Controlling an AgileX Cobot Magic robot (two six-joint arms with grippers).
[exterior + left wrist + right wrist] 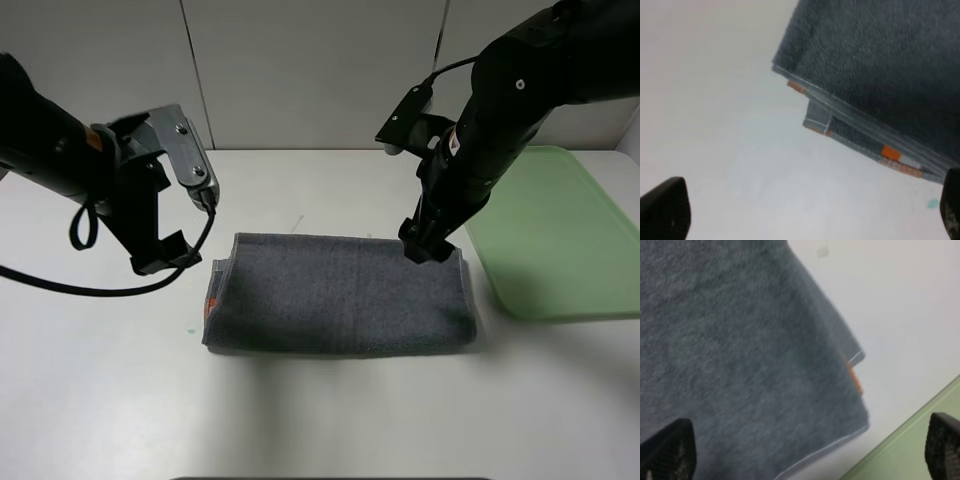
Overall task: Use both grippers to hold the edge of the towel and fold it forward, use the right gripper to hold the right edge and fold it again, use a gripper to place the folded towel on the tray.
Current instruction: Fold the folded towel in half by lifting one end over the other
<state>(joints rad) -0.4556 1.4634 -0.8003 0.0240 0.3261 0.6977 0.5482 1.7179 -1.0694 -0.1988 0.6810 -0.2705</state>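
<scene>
Towel (340,295) lies folded in a flat dark grey rectangle at mid desk (100,400), long side running L to R. Bits of orange band (890,152) peek out between the layers at its L end, w/ the pale hem (850,112) alongside; the R wrist view also shows a sliver of orange at a corner.

Left claw (162,262) hangs above the desk just off the towel's L end, released, jaws wide apart, nothing in them, not touching the cloth.

Right claw (425,245) hovers well above the towel's far R corner, also released, jaws spread wide w/ nothing between them; the tips don't touch the cloth.

Tray (560,240), light green, sits on the desk just R of the towel, a narrow strip of desk between them.
</scene>
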